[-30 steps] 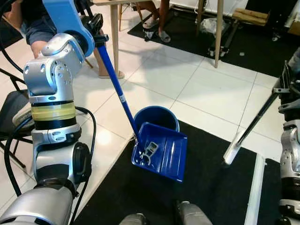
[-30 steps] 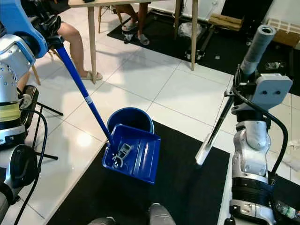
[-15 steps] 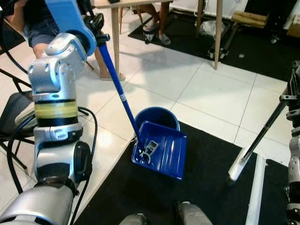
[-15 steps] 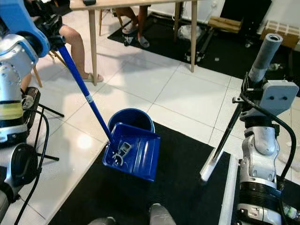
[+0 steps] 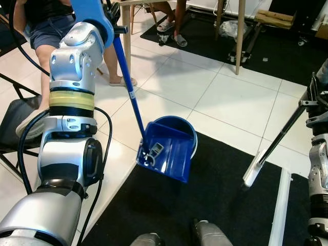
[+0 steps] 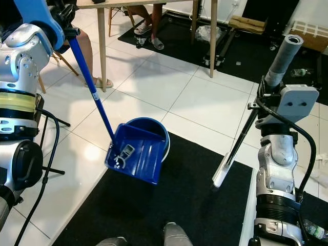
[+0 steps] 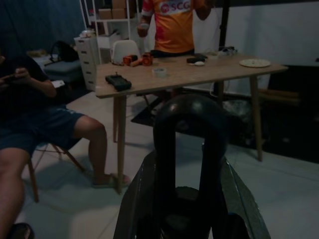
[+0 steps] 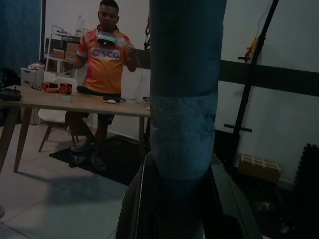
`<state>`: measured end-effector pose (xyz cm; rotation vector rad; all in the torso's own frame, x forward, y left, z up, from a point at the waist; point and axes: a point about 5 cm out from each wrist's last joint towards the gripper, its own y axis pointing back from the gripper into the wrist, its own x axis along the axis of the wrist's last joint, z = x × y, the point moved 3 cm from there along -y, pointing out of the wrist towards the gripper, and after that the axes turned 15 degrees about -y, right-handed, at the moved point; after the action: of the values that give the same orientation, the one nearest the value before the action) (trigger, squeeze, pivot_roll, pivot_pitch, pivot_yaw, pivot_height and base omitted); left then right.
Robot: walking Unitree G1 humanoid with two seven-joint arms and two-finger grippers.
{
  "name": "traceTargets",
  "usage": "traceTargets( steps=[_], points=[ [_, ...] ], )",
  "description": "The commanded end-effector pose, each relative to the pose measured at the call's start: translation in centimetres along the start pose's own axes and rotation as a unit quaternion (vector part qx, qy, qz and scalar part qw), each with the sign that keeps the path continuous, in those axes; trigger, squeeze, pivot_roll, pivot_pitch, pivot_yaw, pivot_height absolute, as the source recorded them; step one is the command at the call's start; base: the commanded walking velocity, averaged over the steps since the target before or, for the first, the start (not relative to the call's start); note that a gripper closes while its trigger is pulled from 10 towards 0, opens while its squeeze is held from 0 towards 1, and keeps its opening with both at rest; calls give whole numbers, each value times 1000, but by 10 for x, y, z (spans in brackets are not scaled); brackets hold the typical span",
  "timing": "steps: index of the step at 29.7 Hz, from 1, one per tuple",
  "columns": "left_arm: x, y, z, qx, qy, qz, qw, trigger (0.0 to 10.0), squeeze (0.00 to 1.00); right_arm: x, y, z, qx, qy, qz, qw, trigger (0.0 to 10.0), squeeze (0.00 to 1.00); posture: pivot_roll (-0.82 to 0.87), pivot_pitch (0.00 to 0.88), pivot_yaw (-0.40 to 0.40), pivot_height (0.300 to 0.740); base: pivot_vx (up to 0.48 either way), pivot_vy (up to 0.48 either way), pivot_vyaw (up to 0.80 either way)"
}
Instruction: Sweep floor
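Observation:
A blue dustpan point(image 5: 169, 154) hangs tilted over the rim of a blue bucket point(image 5: 188, 132), with a small grey piece of debris point(image 5: 154, 150) lying in it. Its long blue handle point(image 5: 128, 87) runs up to my left gripper point(image 5: 116, 13), which is shut on the handle's black loop end point(image 7: 188, 129). On the right, my right gripper point(image 8: 172, 199) is shut around the grey broom handle point(image 6: 282, 56). The broom's dark shaft point(image 6: 241, 138) slants down to a white head point(image 6: 220, 174) at the edge of the black mat point(image 5: 215, 210).
The bucket stands where white tiles meet the black mat. A person sits on a chair at the left point(image 5: 46, 31), by a wooden table leg point(image 5: 125, 36). Another person's sandalled feet point(image 5: 171, 31) are further back. A white strip point(image 5: 279, 205) lies on the mat at right. My feet point(image 5: 205, 236) are below.
The dustpan has risen and moved over the bucket as my left arm lifted. The broom head has shifted slightly left.

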<state>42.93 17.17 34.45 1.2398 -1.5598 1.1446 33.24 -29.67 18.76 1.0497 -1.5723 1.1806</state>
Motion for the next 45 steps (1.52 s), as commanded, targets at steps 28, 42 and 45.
traceTargets(
  steps=[28,42,45],
  points=[
    [18,-16,-16,64,-97,49,992,10000,0,-4,-7,-9,14,-5,9,1000,10000,0,6,34,37,740,0,0,0],
    [35,-15,-24,92,-90,86,988,10000,0,-6,-7,-8,15,-3,5,1000,10000,0,6,42,30,740,0,0,0],
    [36,-15,-26,97,-95,80,987,10000,0,-6,-7,-8,16,-3,4,1000,10000,0,6,42,30,740,0,0,0]
  ],
)
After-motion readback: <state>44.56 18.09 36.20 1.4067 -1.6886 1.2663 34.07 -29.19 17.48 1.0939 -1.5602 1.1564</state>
